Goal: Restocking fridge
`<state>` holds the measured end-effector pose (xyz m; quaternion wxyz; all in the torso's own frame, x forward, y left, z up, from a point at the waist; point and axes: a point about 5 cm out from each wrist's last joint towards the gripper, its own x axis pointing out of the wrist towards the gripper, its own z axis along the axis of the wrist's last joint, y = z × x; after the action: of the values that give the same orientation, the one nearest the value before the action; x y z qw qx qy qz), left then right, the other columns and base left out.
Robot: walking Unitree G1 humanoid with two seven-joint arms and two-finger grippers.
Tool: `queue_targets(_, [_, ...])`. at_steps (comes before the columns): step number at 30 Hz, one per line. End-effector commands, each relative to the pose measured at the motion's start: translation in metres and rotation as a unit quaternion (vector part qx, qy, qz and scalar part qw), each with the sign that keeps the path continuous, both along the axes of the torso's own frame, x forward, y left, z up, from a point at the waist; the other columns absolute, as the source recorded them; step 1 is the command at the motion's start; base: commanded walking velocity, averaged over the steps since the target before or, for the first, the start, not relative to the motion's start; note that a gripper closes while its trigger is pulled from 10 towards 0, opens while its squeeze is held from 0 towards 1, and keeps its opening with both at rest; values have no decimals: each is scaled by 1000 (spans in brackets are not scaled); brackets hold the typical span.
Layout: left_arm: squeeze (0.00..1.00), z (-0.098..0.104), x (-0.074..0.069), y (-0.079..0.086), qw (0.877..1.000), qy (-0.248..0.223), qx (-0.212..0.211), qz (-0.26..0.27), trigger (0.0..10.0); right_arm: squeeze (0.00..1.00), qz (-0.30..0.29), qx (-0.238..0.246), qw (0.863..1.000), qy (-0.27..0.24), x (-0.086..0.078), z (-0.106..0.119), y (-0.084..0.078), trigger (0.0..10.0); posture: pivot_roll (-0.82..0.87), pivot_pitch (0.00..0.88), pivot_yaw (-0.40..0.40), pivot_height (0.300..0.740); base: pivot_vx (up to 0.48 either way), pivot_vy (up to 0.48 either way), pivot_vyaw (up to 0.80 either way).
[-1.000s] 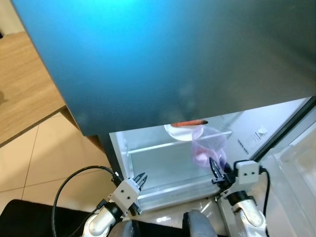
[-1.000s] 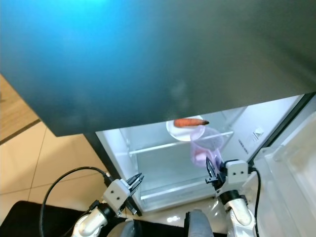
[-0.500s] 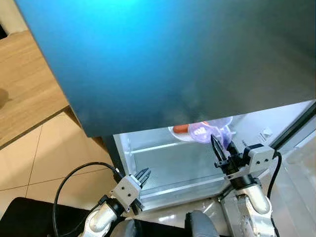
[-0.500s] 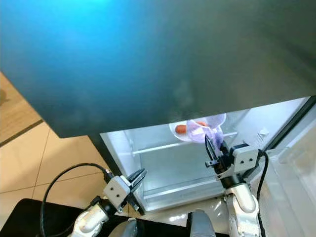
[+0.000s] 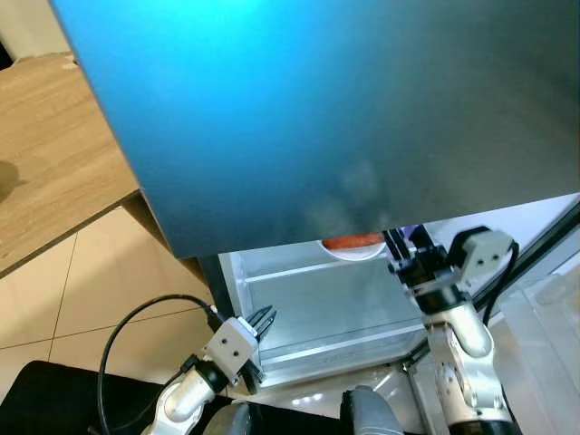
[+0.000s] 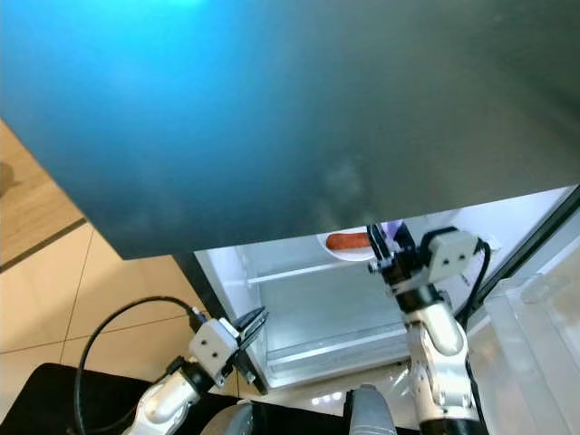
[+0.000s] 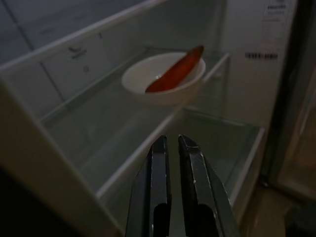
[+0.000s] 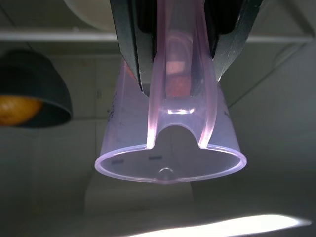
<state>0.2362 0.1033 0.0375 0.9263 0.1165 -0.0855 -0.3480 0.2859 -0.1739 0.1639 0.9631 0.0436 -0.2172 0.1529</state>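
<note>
Inside the fridge (image 5: 317, 299), the right gripper (image 8: 173, 54), clenched on a pink measuring cup (image 8: 170, 148), risked knocking the white bowl (image 7: 165, 79) just beyond; left gripper (image 7: 170, 148) idled closed.

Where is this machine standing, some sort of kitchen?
Probably a home kitchen: an open fridge with glass shelves holds a white bowl with a carrot, the right tool holds a pink measuring cup, and tiled floor lies beside it.

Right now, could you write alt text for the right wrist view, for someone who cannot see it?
The right claw grips the handle of a translucent pink measuring cup inside the lit fridge. Beyond, a dark bowl holds something orange.
</note>
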Motion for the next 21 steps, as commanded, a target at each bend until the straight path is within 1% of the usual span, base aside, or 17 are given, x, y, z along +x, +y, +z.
queue_targets(1, [0, -5, -4, -4, 1000, 17, -3, -6, 10000, 0, -4, -3, 1000, 20, 0, -8, 1, 10000, -119, 157, 42, 656, 0, 0, 0])
queue_targets(2, [0, -2, -2, -8, 1000, 14, -9, -13, 10000, 0, -8, -7, 1000, 27, 4, -9, 0, 10000, -114, 161, 40, 656, 0, 0, 0])
queue_targets(5, [0, 0, 0, -15, 999, 11, -12, -27, 10000, 0, -15, -9, 999, 36, 9, -10, -1, 10000, -113, 165, 40, 656, 0, 0, 0])
queue_targets(13, [0, 0, -3, -19, 999, 12, -10, -42, 10000, 0, -22, -8, 999, 41, 12, -8, -4, 10000, -108, 170, 42, 656, 0, 0, 0])
queue_targets(15, [0, -2, -5, -18, 999, 15, -9, -43, 10000, 0, -26, -5, 999, 41, 8, -8, -11, 10000, -110, 171, 43, 656, 0, 0, 0])
queue_targets(16, [0, -2, -5, -18, 999, 15, -9, -43, 10000, 0, -26, -5, 999, 41, 8, -8, -11, 10000, -110, 171, 43, 656, 0, 0, 0])
queue_targets(17, [0, -2, -5, -18, 999, 17, -9, -44, 10000, 0, -32, -2, 999, 42, 4, -8, -16, 10000, -115, 171, 44, 656, 0, 0, 0])
queue_targets(19, [0, -3, -5, -18, 999, 18, -9, -45, 10000, 0, -35, -1, 998, 44, 2, -9, -19, 10000, -115, 171, 44, 656, 0, 0, 0])
queue_targets(20, [0, -3, -5, -18, 999, 20, -9, -48, 10000, 0, -38, -3, 998, 45, -2, -11, -23, 10000, -116, 172, 45, 656, 0, 0, 0])
queue_targets(21, [0, -3, -5, -18, 999, 20, -9, -48, 10000, 0, -38, -3, 998, 45, -2, -11, -23, 10000, -116, 172, 45, 656, 0, 0, 0])
